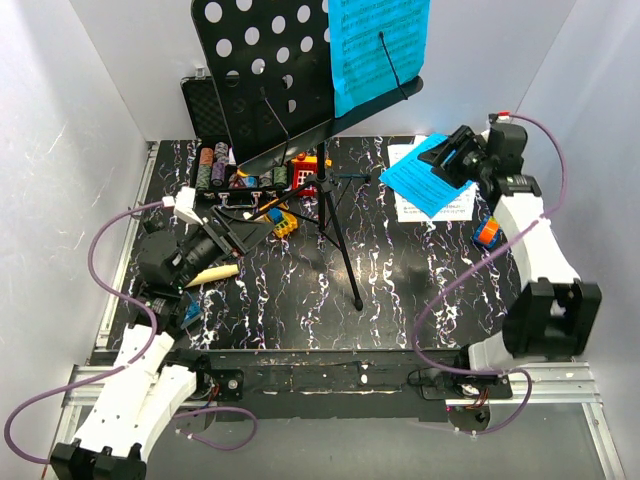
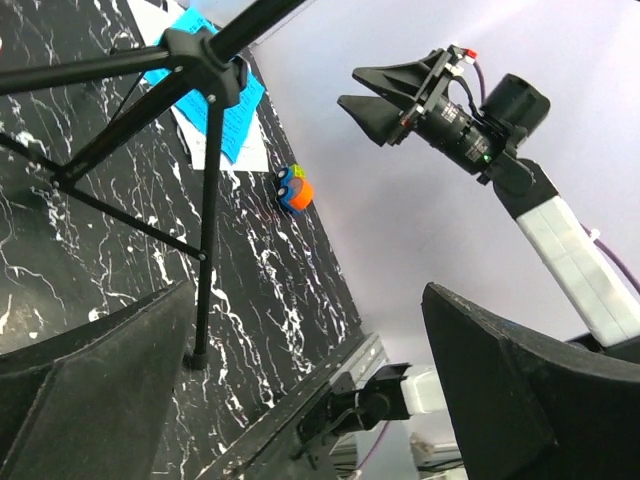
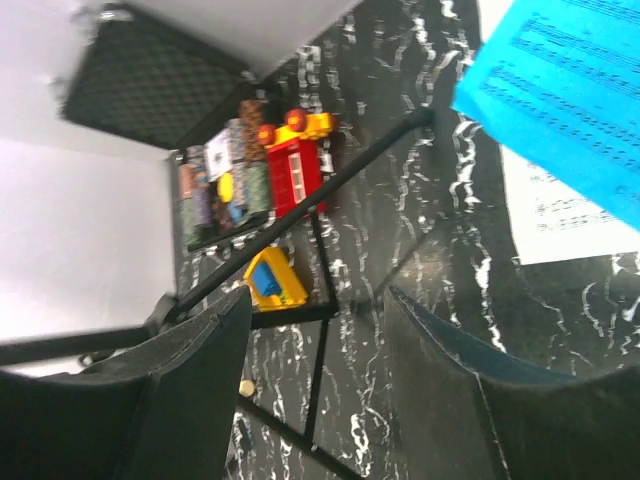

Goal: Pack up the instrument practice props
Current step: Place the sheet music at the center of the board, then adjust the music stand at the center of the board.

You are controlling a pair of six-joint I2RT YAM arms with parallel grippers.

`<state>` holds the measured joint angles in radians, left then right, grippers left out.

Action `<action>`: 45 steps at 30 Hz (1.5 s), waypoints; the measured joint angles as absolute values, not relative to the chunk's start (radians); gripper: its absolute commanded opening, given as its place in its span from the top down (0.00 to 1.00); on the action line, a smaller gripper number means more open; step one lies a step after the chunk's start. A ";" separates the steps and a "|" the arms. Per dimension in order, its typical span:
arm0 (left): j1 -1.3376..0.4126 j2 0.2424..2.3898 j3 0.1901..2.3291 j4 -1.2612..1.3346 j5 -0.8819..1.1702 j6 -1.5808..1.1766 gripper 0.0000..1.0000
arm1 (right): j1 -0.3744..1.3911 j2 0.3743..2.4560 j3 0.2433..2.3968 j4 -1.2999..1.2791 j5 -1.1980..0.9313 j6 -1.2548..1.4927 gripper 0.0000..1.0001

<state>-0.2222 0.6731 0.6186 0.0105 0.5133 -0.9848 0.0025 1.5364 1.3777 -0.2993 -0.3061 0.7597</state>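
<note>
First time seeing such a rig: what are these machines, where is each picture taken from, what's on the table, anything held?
These are two white robot arms, the left arm and the right arm, bolted at the edge of a black marbled table. The top view looks down from above and behind them. The other two come from wrist cameras; the dark shapes at the bottom are that arm's own fingers. On the table stands a black hole-punched music stand on tripod legs, a blue sheet-music page on its desk. A second blue page lies on a white sheet. A cream microphone lies near the left gripper. At the back are a black case of poker chips and coloured toy blocks. Both it and the right gripper are open, holding nothing.
</note>
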 measured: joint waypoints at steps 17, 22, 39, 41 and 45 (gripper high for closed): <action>-0.235 0.387 0.871 -0.070 0.359 -0.716 0.07 | 0.212 1.229 1.090 0.060 -0.481 0.693 0.36; -0.236 0.559 0.953 -0.006 0.408 -0.719 0.09 | 0.384 1.326 1.127 -0.062 -0.462 0.534 0.31; -0.236 0.459 0.435 -0.128 0.410 -0.915 0.12 | 0.607 1.576 1.101 -0.213 -0.209 0.389 0.46; -0.236 0.476 0.415 -0.144 0.395 -0.928 0.12 | 0.617 1.575 1.102 -0.208 -0.196 0.391 0.52; -0.236 0.527 0.414 -0.134 0.381 -0.940 0.14 | 0.632 1.568 1.092 -0.194 -0.184 0.414 0.62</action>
